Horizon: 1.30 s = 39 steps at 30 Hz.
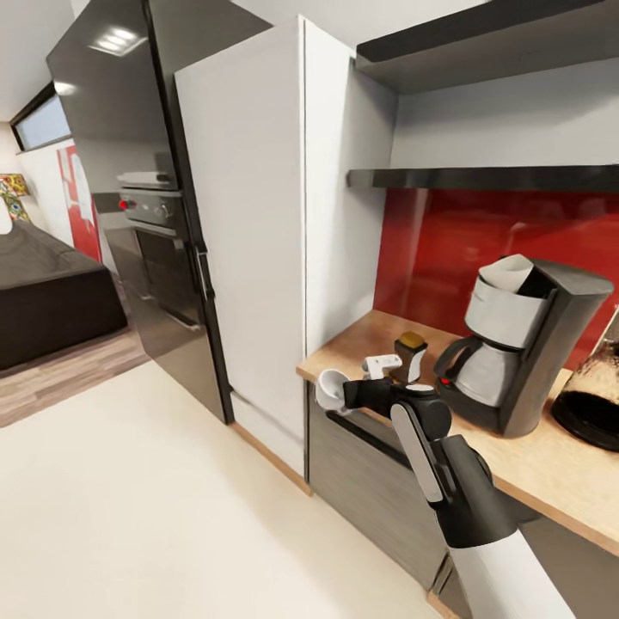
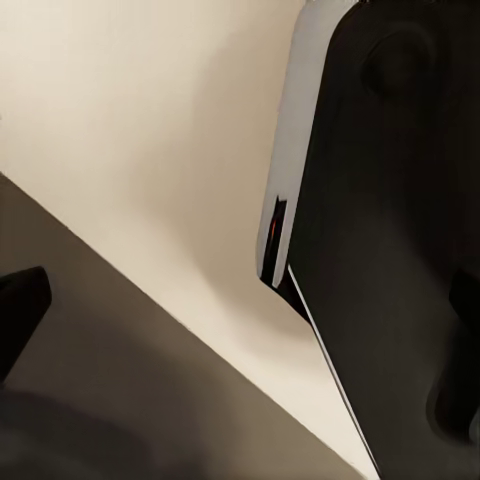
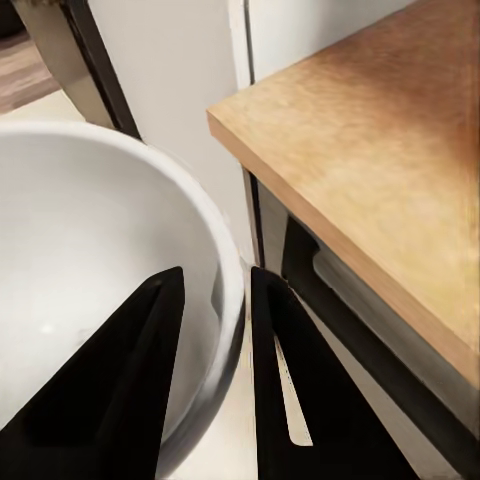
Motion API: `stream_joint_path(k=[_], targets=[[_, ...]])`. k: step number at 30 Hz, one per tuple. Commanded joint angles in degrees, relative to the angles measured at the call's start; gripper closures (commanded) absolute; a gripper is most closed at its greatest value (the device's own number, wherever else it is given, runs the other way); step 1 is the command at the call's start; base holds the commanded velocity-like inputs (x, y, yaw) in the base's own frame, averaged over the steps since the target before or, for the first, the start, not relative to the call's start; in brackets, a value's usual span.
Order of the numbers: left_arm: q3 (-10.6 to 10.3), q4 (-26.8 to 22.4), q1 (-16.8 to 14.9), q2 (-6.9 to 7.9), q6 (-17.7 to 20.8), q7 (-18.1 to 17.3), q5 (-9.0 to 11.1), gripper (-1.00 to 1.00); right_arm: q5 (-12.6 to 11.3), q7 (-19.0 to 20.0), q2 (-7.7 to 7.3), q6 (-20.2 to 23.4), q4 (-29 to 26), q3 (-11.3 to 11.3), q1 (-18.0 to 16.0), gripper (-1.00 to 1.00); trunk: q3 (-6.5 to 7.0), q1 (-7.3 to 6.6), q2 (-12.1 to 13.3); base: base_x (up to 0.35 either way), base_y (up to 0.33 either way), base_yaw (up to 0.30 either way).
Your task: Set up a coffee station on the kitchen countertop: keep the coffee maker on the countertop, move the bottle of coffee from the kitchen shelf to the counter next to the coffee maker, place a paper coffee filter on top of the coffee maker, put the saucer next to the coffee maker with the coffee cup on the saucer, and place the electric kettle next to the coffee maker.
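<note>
My right gripper (image 1: 344, 394) is shut on the wall of the white coffee cup (image 1: 329, 389), just off the left end of the kitchen countertop (image 1: 533, 464). In the right wrist view one finger (image 3: 130, 390) is inside the coffee cup (image 3: 90, 250) and the other is outside. The black coffee maker (image 1: 524, 352) stands on the countertop with a white paper coffee filter (image 1: 507, 273) on top. The bottle of coffee (image 1: 411, 351) stands to its left, and the glass electric kettle (image 1: 593, 395) to its right. The dark kitchen shelf (image 1: 481, 178) hangs above. The saucer is out of view.
A tall white cabinet (image 1: 258, 241) stands at the counter's left end, with a dark oven column (image 1: 155, 223) beyond it. Grey cabinet fronts (image 1: 370, 490) sit under the counter. Open pale floor (image 1: 155, 499) spreads to the left. The left wrist view shows floor and part of my body.
</note>
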Motion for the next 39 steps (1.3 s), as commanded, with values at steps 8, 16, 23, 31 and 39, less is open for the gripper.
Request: stream_joint_path(k=[8,16,23,31,39], targets=[[0.4,-0.1,0.0,0.01,0.0,-0.3,0.1,-1.0,-0.5,-0.3,0.02,0.2,0.0,0.0,-0.1,1.0,0.27,0.01,0.0,0.0,0.0,-0.27],[0.5,-0.1,0.0,0.01,0.0,-0.3,0.1,-1.0,-0.5,-0.3,0.03,0.3,0.0,0.0,-0.1,1.0,0.6,0.01,0.0,0.0,0.0,-0.27],[0.5,-0.1,0.0,0.01,0.0,-0.3,0.1,-1.0,-0.4,-0.3,0.02,0.3,0.2,0.0,-0.1,1.0,0.89,0.01,0.0,0.0,0.0,-0.27],[0.5,-0.1,0.0,0.01,-0.1,-0.3,0.1,-1.0,-0.3,-0.3,0.02,0.3,0.2,0.0,-0.1,1.0,1.22,0.01,0.0,0.0,0.0,-0.27],[0.5,-0.1,0.0,0.01,0.0,-0.3,0.1,-1.0,0.1,-0.8,0.06,0.4,0.4,0.0,-0.1,1.0,1.4,0.01,0.0,0.0,0.0,-0.138]])
